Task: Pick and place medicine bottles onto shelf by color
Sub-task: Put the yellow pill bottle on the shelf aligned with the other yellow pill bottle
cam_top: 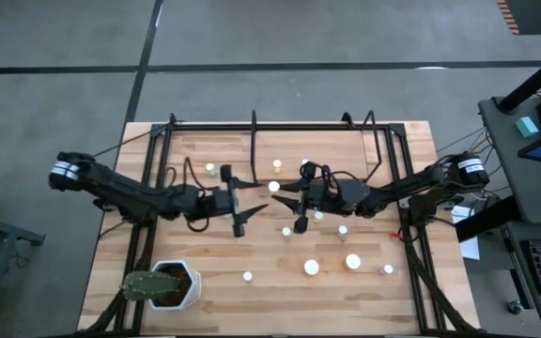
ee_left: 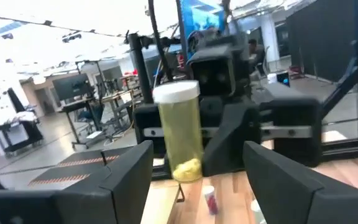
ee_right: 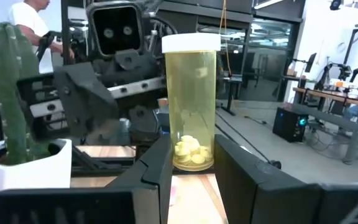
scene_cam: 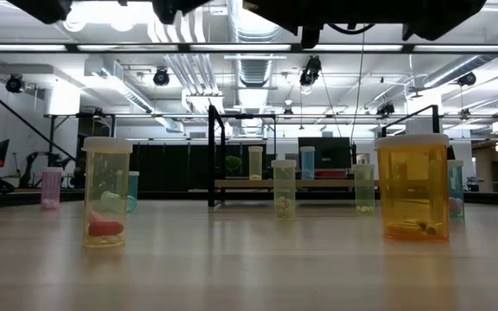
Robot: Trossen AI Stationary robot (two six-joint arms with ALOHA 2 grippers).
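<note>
The right gripper [cam_top: 285,192] and the left gripper [cam_top: 245,199] face each other above the middle of the table [cam_top: 205,272], a bottle [ee_right: 190,102] upright between the right gripper's fingers. The shelf [cam_top: 336,150] lies behind both grippers. More bottles [cam_top: 312,268] stand in front of the right gripper; a plant pot [cam_top: 178,284] sits in front of the left.

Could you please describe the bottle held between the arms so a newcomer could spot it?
Above the middle of the wooden tabletop, the two arms meet tip to tip. There the right tool grips a yellowish bottle with a white cap, facing the open left tool. Unlike the other bottles, it is held above the table, not standing on it.
</note>
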